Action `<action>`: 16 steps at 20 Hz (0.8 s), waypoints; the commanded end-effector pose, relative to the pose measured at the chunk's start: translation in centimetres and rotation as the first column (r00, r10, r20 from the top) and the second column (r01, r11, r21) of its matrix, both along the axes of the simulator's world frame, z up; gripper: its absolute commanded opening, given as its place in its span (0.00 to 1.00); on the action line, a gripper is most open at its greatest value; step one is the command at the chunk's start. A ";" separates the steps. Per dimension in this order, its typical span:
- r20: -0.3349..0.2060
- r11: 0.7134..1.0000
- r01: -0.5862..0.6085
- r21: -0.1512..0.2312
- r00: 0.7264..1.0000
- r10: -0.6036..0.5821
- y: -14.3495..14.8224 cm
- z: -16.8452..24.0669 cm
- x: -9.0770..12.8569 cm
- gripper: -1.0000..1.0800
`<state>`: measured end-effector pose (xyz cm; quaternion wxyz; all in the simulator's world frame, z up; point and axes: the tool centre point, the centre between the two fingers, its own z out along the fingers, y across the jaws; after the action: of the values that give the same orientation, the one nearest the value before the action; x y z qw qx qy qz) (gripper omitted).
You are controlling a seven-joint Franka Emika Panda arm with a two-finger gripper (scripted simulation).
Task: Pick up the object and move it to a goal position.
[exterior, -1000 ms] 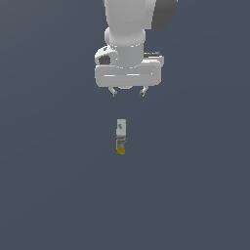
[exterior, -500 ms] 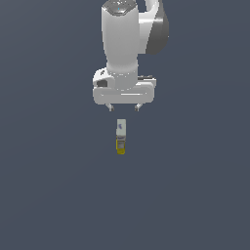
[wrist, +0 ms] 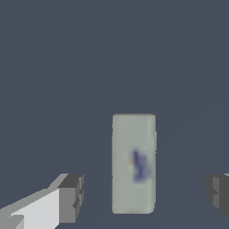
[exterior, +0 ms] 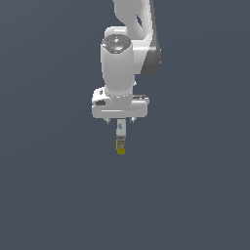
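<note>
The object (exterior: 120, 139) is a small slim box standing upright on the dark floor, its white end on top and its yellow end at the bottom. In the wrist view its white face (wrist: 133, 163) carries a bluish mark. My gripper (exterior: 119, 120) hangs just over the white end, open. The two dark fingertips (wrist: 71, 196) stand wide apart on either side of the object (wrist: 133, 134), and neither touches it. In that view the yellow end is out of sight.
A flat dark blue-grey surface (exterior: 195, 195) lies under everything. The arm's white body (exterior: 119, 63) rises above the gripper in the exterior view.
The arm has swung over and come down toward the object. The gripper, which was apart from the object, now sits over its white end. The object has not moved.
</note>
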<state>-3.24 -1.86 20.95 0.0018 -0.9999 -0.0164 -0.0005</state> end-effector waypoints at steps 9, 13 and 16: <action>-0.002 1.000 -0.004 -0.003 1.000 0.004 -0.2 -1.4 0.1 0.96; -0.001 1.000 -0.004 -0.003 1.000 0.004 -0.2 -3.3 0.0 0.96; -0.001 1.000 -0.005 -0.003 1.000 0.005 -0.2 -4.7 0.0 0.96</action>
<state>-3.25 -2.05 16.98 0.0002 -0.9998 -0.0185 0.0003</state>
